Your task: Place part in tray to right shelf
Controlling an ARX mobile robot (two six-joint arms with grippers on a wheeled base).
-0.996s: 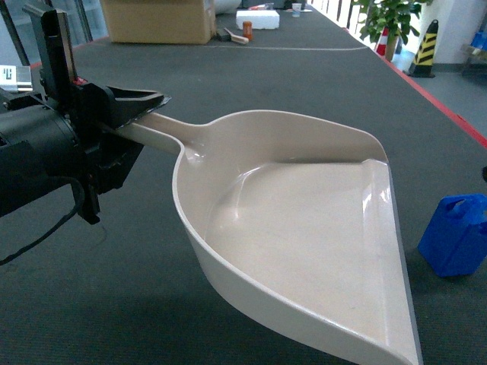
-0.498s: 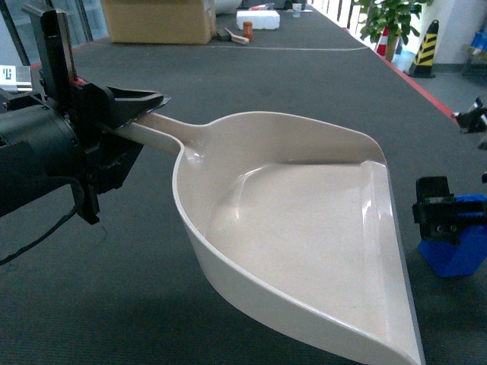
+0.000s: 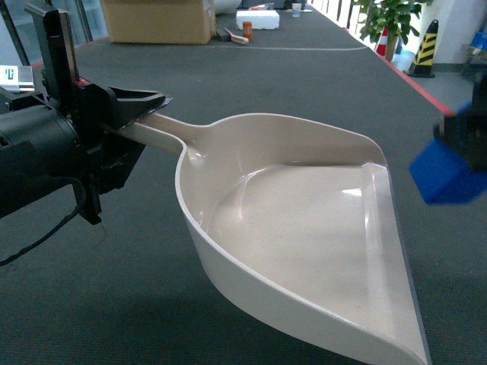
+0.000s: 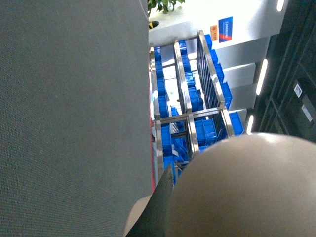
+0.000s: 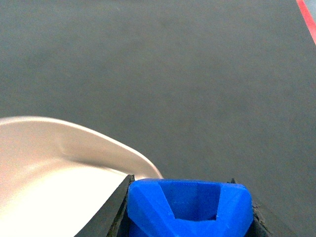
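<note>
Blue part (image 3: 444, 177) blurred, right gripper (image 3: 466, 144) half cropped

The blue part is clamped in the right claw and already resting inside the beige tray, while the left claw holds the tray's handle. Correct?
Not quite. The blue part is clamped in the right claw, but the head view shows it in the air beside the beige tray, not inside it. The left claw does hold the tray's handle.

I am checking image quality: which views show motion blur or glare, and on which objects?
Head view: the part and right gripper are smeared by motion, the tray sharp with small glints. Right wrist view: tray overexposed, slightly smeared; part fairly sharp. Left wrist view: bright background, tray underside soft.
</note>
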